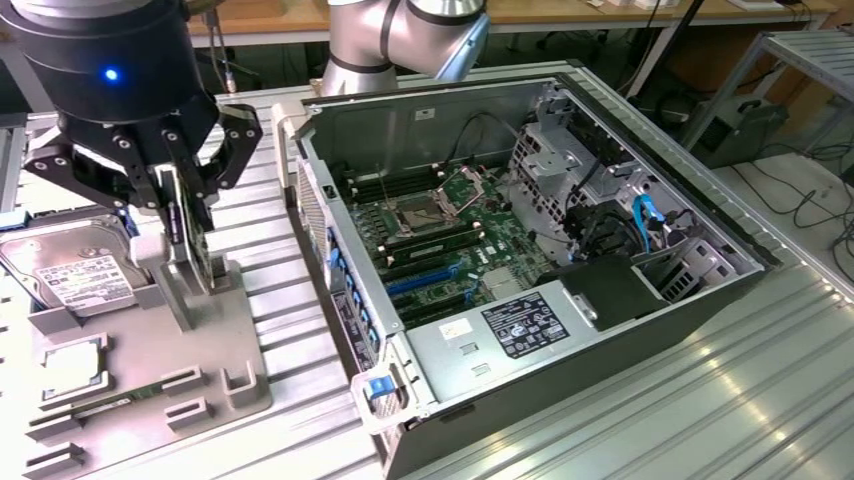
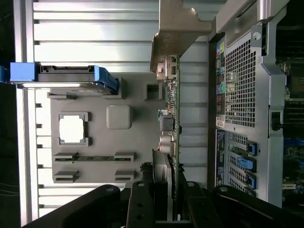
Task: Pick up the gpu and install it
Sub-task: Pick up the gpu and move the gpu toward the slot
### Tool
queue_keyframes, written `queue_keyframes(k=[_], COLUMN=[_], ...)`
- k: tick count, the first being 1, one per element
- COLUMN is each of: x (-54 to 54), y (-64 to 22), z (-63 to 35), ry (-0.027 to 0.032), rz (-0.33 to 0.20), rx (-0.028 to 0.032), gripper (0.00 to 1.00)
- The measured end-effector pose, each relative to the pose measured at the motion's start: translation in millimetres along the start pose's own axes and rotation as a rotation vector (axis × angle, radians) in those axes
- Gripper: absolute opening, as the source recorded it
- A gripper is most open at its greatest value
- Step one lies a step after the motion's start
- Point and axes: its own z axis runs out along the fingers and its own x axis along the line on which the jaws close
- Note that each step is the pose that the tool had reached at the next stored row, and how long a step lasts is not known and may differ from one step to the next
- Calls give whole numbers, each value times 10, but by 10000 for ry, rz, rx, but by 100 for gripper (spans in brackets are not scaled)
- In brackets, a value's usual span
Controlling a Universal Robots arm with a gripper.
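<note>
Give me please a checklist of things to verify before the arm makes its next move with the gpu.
1. The gripper is closed on the gpu: ok.
2. The gpu stands on edge between the fingers, not twisted: ok.
3. The gpu is clear of the gray holder: ok.
4. The computer case is open on its upper side: ok.
5. The expansion slots are empty: ok, as far as visible.
6. The hard drive lies apart from the gpu: ok.
</note>
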Motion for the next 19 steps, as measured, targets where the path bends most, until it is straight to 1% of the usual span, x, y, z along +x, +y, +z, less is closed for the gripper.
queue_keyframes(k=[8, 15, 19], x=[-3, -7, -80], y=[4, 4, 4], z=[-125, -126, -123], ry=[12, 13, 11], rz=[1, 1, 1], rx=[-4, -4, -4], gripper=[28, 28, 28])
